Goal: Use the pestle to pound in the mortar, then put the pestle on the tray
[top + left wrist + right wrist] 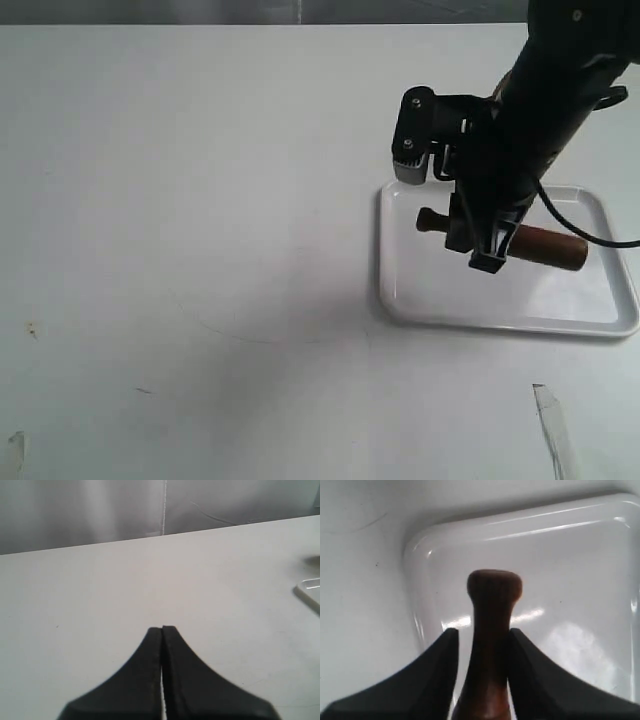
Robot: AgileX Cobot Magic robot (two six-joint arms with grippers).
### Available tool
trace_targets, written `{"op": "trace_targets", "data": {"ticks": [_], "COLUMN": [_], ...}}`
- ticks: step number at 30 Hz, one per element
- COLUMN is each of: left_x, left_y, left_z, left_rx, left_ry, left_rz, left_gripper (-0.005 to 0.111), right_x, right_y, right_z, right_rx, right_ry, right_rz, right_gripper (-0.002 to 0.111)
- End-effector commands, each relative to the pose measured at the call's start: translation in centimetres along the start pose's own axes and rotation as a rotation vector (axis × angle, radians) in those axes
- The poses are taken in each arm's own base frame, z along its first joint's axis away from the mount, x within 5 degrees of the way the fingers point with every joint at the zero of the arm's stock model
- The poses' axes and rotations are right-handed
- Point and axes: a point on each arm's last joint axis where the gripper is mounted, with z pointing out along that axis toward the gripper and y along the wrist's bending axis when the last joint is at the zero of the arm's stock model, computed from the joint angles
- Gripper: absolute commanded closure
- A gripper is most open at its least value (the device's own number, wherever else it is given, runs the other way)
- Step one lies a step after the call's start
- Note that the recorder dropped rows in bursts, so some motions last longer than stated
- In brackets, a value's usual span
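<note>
The pestle (545, 245) is a slim club of reddish-brown wood, glossy, with a thick rounded end that tapers to a narrow neck and finishes in a darker, flattened knob. In the exterior view it lies level and crosswise over the tray (500, 305), knob towards the tray's left side and thick end towards its right, well inside the rim. The tray is white, shallow and rectangular with rounded corners, and it sits on the right part of the pale table (200, 200). Whether the pestle rests on the tray floor or hangs just above it cannot be told.

The right gripper (487, 255) comes down from above and straddles the pestle at about mid-length. In the right wrist view its two black fingers (440, 675) stand part-way apart with the shaft between them. Near the tips a thin strip of white tray shows on each side of the narrow neck. Further back, where the wood thickens, it nearly fills the gap, but the jaws are opening, not grasping the pestle.

The left gripper (162, 628) is clenched, its fingers pressed together with only a hairline slit between them. It holds nothing and points across bare table, with a corner of the tray at the edge of its wrist view
</note>
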Motion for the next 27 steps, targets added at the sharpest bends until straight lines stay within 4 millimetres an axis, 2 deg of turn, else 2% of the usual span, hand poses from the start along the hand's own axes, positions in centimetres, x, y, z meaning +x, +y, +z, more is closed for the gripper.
{"op": "trace_targets", "data": {"ticks": [1,3,4,7,10,13,14,15,19,24,27], "left_x": [0.0,0.0,0.0,0.0,0.0,0.0,0.0,0.0,0.0,0.0,0.0], "left_y": [-0.1,-0.1,-0.1,-0.1,-0.1,-0.1,-0.1,-0.1,-0.1,-0.1,-0.1], "left_z": [0.0,0.0,0.0,0.0,0.0,0.0,0.0,0.0,0.0,0.0,0.0], "left_rx": [0.008,0.008,0.008,0.008,0.008,0.008,0.008,0.008,0.008,0.008,0.008], "left_ry": [-0.007,-0.007,-0.007,-0.007,-0.007,-0.007,-0.007,-0.007,-0.007,-0.007,-0.007], "left_rz": [-0.012,-0.012,-0.012,-0.012,-0.012,-0.012,-0.012,-0.012,-0.012,-0.012,-0.012], "left_gripper": [0.107,0.107,0.107,0.107,0.107,0.107,0.107,0.107,0.107,0.107,0.107], "right_x": [0.1,0.3,0.5,1.1,2.1,3.5,4.0,4.5,6.2,8.1,9.1], "right_y": [-0.7,-1.3,-1.5,-2.1,-2.9,-3.8,-4.0,-4.0,-2.7,1.0,3.7], "right_z": [-0.3,-0.7,-0.8,-2.3,-4.3,-6.9,-7.8,-8.7,-11.9,-14.8,-15.7], "right_rx": [0.084,0.162,0.197,0.327,0.484,0.618,0.650,0.683,0.812,0.969,1.037], "right_ry": [0.024,0.031,0.046,0.077,0.089,-0.005,-0.056,-0.115,-0.347,-0.569,-0.680], "right_rz": [-0.008,0.048,0.062,0.097,0.168,0.301,0.345,0.383,0.436,0.384,0.349], "right_gripper": [0.048,0.040,0.040,0.047,0.073,0.102,0.108,0.108,0.108,0.108,0.108]}}
